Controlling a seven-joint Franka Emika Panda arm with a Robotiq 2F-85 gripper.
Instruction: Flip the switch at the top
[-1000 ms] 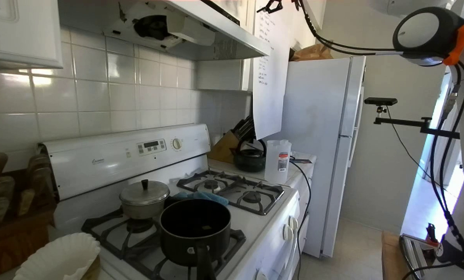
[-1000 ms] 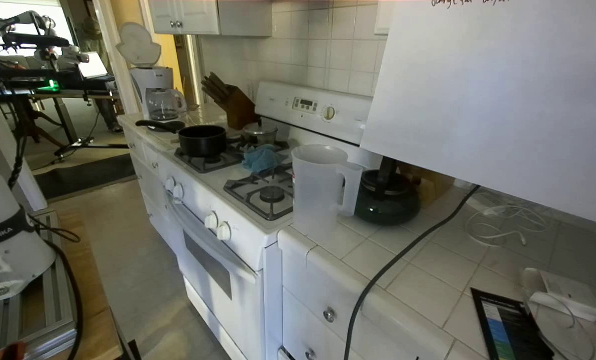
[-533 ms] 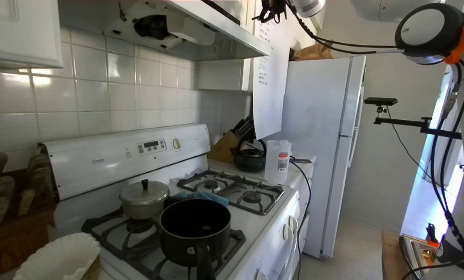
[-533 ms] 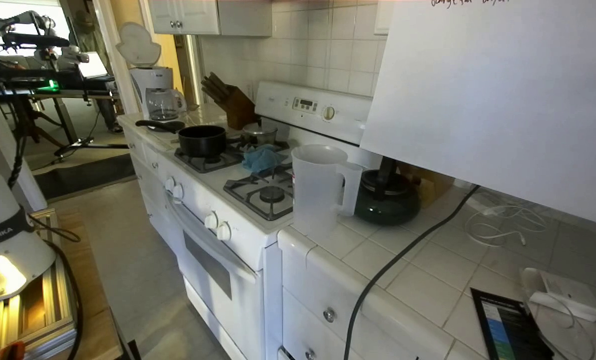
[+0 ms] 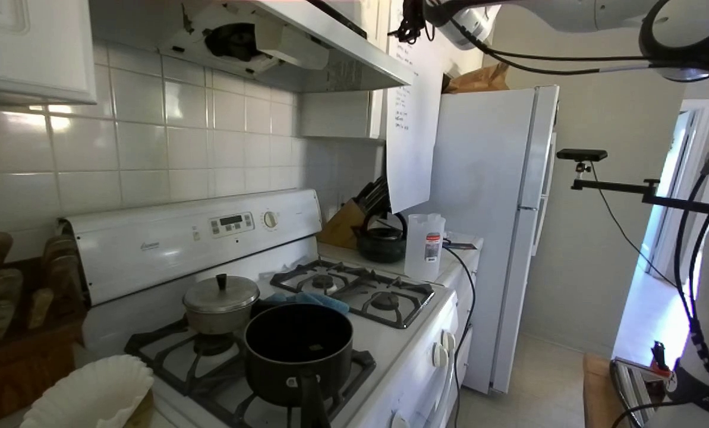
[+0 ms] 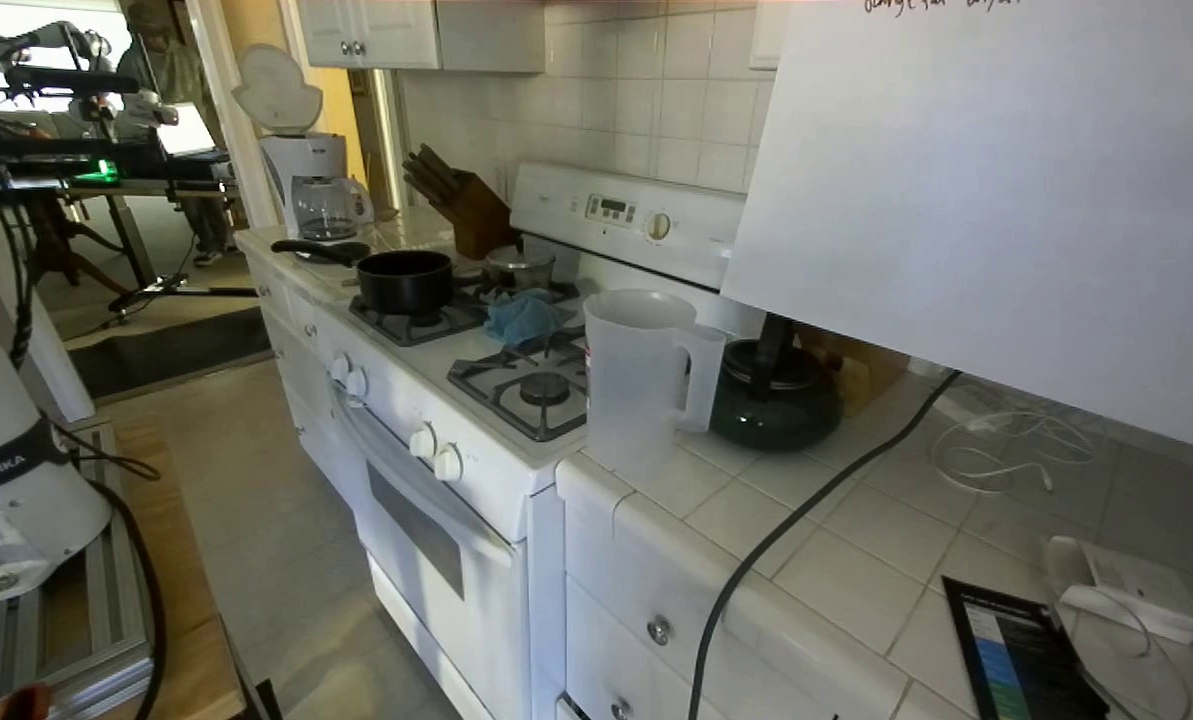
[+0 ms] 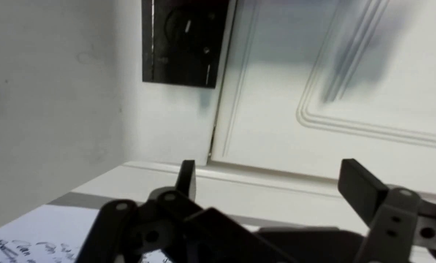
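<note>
Switch (image 7: 179, 27), wrist view: probably dark, rounded control set in black panel (image 7: 181, 75); pale mark (image 7: 188, 26) on its face stood slightly tilted.

In an exterior view, the camera looks down along the stove (image 5: 182, 255) toward the fridge (image 5: 485, 190); in an exterior view, from the opposite end, over the counter (image 6: 886, 530) toward the coffee maker (image 6: 306, 155), the pitcher (image 6: 636, 385) near; these 2 share stove and pitcher; the wrist view faces a cabinet door (image 7: 269, 117) closely, past the gripper (image 7: 269, 175).

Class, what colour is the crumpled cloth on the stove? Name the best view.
The cloth is light blue, clearest in an exterior view.
</note>
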